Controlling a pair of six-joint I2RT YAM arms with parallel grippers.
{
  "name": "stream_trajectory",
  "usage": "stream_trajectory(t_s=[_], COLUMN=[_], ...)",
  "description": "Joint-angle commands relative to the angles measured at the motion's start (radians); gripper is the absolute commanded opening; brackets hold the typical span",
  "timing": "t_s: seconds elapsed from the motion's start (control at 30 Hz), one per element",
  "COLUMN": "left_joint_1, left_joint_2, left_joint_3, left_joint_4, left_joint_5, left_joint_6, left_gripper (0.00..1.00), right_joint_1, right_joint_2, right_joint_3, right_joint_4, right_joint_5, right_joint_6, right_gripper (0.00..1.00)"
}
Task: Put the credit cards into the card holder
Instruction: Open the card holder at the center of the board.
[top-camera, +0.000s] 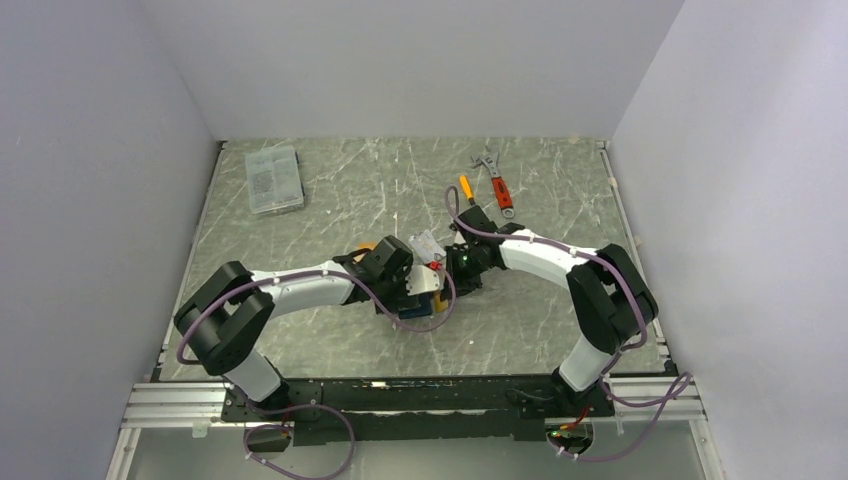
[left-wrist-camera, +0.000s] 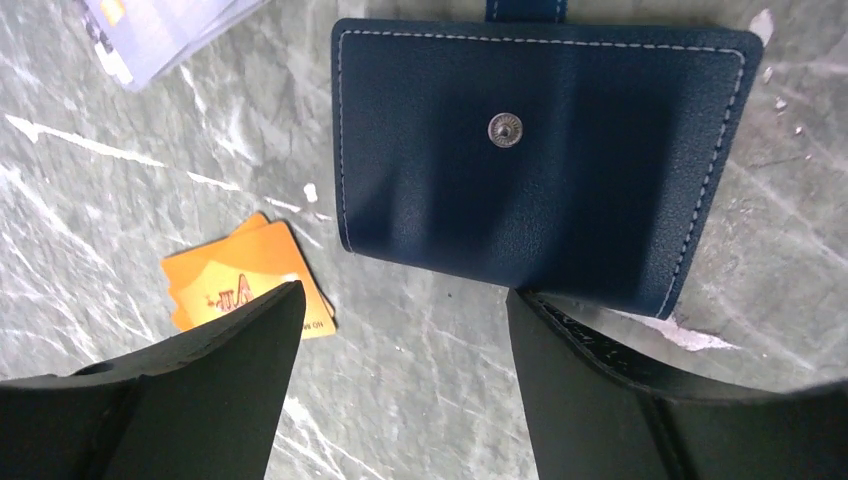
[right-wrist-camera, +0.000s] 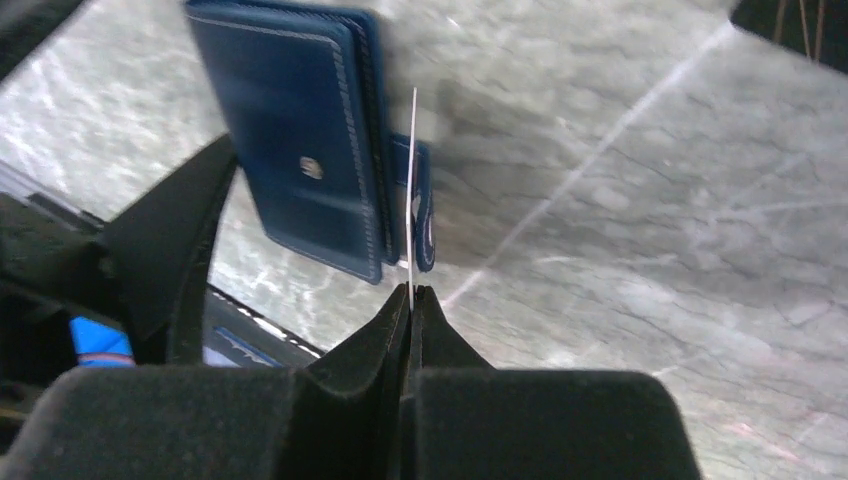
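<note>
The card holder (left-wrist-camera: 530, 150), a navy wallet with a metal snap, lies closed on the marble tabletop; it also shows in the right wrist view (right-wrist-camera: 290, 150). My left gripper (left-wrist-camera: 400, 330) is open and empty, its right fingertip (left-wrist-camera: 560, 330) at the wallet's near edge. Orange-gold cards (left-wrist-camera: 240, 275) lie left of the wallet, partly behind my left finger. Silvery cards (left-wrist-camera: 150, 30) lie farther off. My right gripper (right-wrist-camera: 412, 295) is shut on a thin white card (right-wrist-camera: 412, 190), seen edge-on, reaching to the wallet's edge beside its snap tab (right-wrist-camera: 424, 215). Both grippers meet mid-table (top-camera: 420, 280).
A clear compartment box (top-camera: 273, 180) sits at the back left. A red-handled wrench (top-camera: 497, 183) and an orange-handled screwdriver (top-camera: 466, 187) lie at the back right. White walls enclose the table on three sides.
</note>
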Motion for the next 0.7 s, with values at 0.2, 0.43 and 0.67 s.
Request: stream_trajectory(t_s=[0.2, 0.43, 0.67], left_joint_1=[-0.043, 0.066, 0.144], left_joint_2=[0.106, -0.023, 0.049], left_joint_3=[0.135, 0.130, 0.226], left_joint_4=[-0.090, -0.121, -0.106], left_joint_5=[0.054, 0.091, 0.069], left_joint_6=[0.083, 0.072, 0.092], left_gripper=[0.81, 0.83, 0.82], right_joint_1=[-0.051, -0.060, -0.059], right_joint_2=[-0.074, -0.084, -0.027], right_joint_3=[-0.070, 0.004, 0.067], right_joint_4=[-0.023, -0.027, 0.027], right_joint_5=[0.045, -0.006, -0.013], right_joint_6=[-0.032, -0.049, -0.019], right_gripper=[0.00, 0.00, 0.00])
